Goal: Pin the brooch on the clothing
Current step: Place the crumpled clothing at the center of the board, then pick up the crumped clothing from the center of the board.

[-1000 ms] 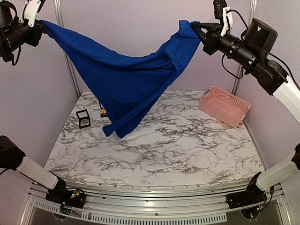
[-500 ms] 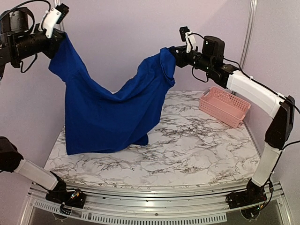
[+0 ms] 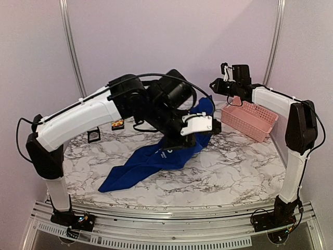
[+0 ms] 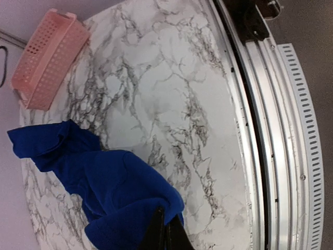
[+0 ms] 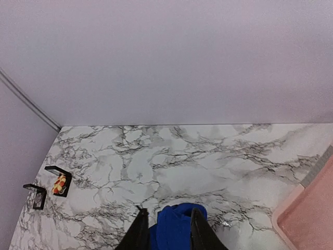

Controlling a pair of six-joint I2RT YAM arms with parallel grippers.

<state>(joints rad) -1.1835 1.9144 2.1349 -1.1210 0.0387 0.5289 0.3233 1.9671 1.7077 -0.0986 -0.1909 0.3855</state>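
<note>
The clothing [image 3: 156,161], a royal blue shirt, lies crumpled in a diagonal heap across the marble table, print partly showing. My left gripper [image 3: 212,127] reaches over to its far right end and is shut on a fold of the blue cloth [image 4: 114,192], with the fingertips of the left gripper [image 4: 165,221] pinched together. My right gripper [image 3: 215,86] hangs above that same end; the fingers of the right gripper [image 5: 166,211] stand apart and open, the blue cloth [image 5: 174,232] showing below between them. The brooch [image 5: 60,183] rests in a small black box [image 3: 117,124] at the back left.
A second small black box [image 3: 94,136] lies near the brooch's box. A pink slatted basket [image 3: 250,117] stands at the back right, close beside my right arm. The left arm's white link spans the table's left half. A metal rail [image 4: 260,130] edges the table's front.
Both arms have come down from holding the shirt stretched high. The shirt now lies on the table. My right gripper has let go; my left swung to the right with it.
</note>
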